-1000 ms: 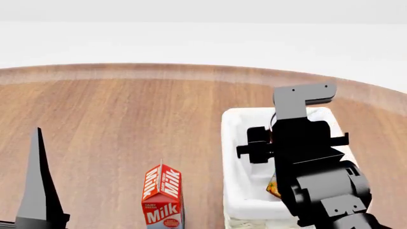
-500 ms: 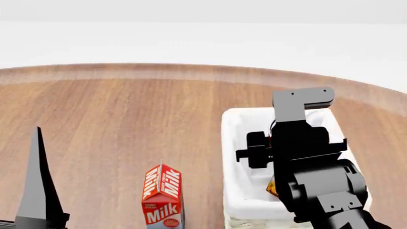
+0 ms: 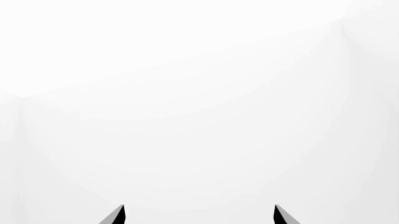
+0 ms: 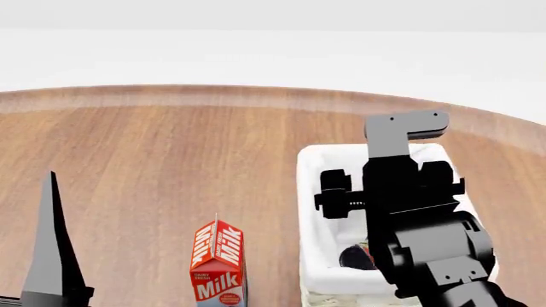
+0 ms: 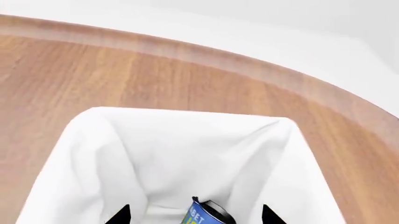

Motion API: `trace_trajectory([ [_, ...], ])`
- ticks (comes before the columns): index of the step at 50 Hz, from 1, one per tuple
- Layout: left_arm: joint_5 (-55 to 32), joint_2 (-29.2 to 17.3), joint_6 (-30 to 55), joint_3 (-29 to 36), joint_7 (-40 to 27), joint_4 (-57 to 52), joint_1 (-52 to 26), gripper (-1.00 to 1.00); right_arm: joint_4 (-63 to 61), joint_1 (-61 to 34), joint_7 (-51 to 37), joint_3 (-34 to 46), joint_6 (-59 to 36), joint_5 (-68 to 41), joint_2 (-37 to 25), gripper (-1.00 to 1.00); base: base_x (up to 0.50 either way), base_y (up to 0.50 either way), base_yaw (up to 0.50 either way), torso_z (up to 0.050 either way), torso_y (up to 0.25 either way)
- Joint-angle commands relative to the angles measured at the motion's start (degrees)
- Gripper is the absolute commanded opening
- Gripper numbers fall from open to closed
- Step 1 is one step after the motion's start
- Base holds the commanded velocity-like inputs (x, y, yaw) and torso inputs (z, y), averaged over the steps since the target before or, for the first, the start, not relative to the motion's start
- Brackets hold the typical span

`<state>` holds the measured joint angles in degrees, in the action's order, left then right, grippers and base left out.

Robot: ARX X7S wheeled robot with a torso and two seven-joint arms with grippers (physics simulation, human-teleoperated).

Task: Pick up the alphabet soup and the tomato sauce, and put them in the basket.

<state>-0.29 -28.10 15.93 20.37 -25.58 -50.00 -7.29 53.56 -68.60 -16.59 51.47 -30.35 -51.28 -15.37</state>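
Observation:
The alphabet soup (image 5: 204, 215), a blue can with yellow lettering and a dark end, lies tilted inside the basket (image 5: 93, 154). In the head view only its dark end (image 4: 353, 257) shows, under my right arm (image 4: 410, 204). My right gripper (image 5: 194, 215) is open over the basket, its fingertips (image 5: 122, 215) wide apart on either side of the can and clear of it. My left gripper (image 3: 198, 215) is open and empty, facing blank white. One of its fingers (image 4: 53, 249) shows at the head view's lower left. The tomato sauce is out of view.
A red and white milk carton (image 4: 218, 263) stands on the round wooden table (image 4: 171, 160), left of the basket (image 4: 309, 192). The table's curved far edge runs behind the basket.
The can in the basket has shifted: its orange label showed under my right arm before, now its dark end shows. My right wrist has lifted slightly. The left arm has not moved.

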Motion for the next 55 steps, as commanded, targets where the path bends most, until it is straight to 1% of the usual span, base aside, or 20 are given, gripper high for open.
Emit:
trace_trajectory([
  [1,0.0,0.0,0.0,0.2,-0.1,0.1,-0.1,1.0,-2.7,0.4,-1.3,-1.3,3.9,0.5,-0.9,1.0,0.0,0.0,0.0,0.0,0.0],
  [5,-0.2,0.0,0.1,0.1,-0.1,0.1,-0.2,1.0,-5.7,0.8,-3.5,-1.9,6.1,1.1,-1.9,1.0,0.0,0.0,0.0,0.0,0.0],
  [11,-0.2,-0.1,0.4,0.0,-0.1,-0.1,-0.3,1.0,-7.7,1.3,-4.6,-2.0,8.8,2.2,-2.6,1.0,0.0,0.0,0.0,0.0,0.0],
  [14,0.0,0.0,0.7,0.3,-0.1,-0.3,-0.5,1.0,-9.8,1.7,-5.2,-2.9,11.6,2.5,-3.4,1.0,0.0,0.0,0.0,0.0,0.0],
  [20,-0.1,0.0,0.7,0.3,-0.1,-0.3,-0.6,1.0,-18.0,3.0,-8.8,-5.6,17.2,2.8,-6.4,1.0,0.0,0.0,0.0,0.0,0.0],
  [26,-0.2,-0.2,0.4,0.1,-0.2,-0.3,-0.3,1.0,-22.2,3.6,-10.7,-6.5,19.2,3.2,-7.6,1.0,0.0,0.0,0.0,0.0,0.0],
  [28,-0.1,-0.3,0.3,0.3,-0.3,-0.2,-0.1,1.0,-24.0,3.8,-11.5,-5.3,20.8,5.7,-8.1,1.0,0.0,0.0,0.0,0.0,0.0],
  [30,-0.3,-0.3,0.1,0.1,-0.3,-0.2,0.0,1.0,-25.3,4.5,-12.2,-6.4,22.1,5.1,-8.5,1.0,0.0,0.0,0.0,0.0,0.0],
  [33,-0.3,-0.3,0.4,0.0,-0.3,-0.5,-0.1,1.0,-25.8,4.4,-12.8,-5.9,22.0,6.0,-8.6,1.0,0.0,0.0,0.0,0.0,0.0],
  [35,-0.2,-0.4,0.5,0.1,-0.3,-0.6,-0.2,1.0,-27.1,5.1,-13.4,-6.4,24.3,6.8,-9.0,1.0,0.0,0.0,0.0,0.0,0.0],
  [42,-0.1,-0.3,0.1,0.3,-0.4,-0.1,-0.1,1.0,-33.6,7.0,-16.1,-7.7,28.8,8.4,-11.3,1.0,0.0,0.0,0.0,0.0,0.0],
  [44,0.0,-0.3,0.0,0.5,-0.4,0.1,-0.2,1.0,-35.1,7.0,-16.7,-7.4,28.2,8.7,-11.8,1.0,0.0,0.0,0.0,0.0,0.0],
  [47,-0.2,-0.3,-0.2,0.4,-0.5,0.2,-0.2,1.0,-37.5,8.0,-17.7,-7.8,30.9,10.2,-12.5,1.0,0.0,0.0,0.0,0.0,0.0],
  [49,0.0,-0.3,0.0,0.5,-0.4,0.1,-0.3,1.0,-38.8,8.0,-18.4,-7.7,30.8,10.7,-13.0,1.0,0.0,0.0,0.0,0.0,0.0],
  [53,-0.2,-0.4,0.5,0.2,-0.5,-0.4,-0.4,1.0,-43.4,9.2,-20.3,-8.3,34.7,13.7,-14.3,1.0,0.0,0.0,0.0,0.0,0.0],
  [55,-0.2,-0.4,0.5,0.3,-0.5,-0.4,-0.4,1.0,-44.7,9.4,-22.1,-8.4,35.0,15.1,-14.8,1.0,0.0,0.0,0.0,0.0,0.0],
])
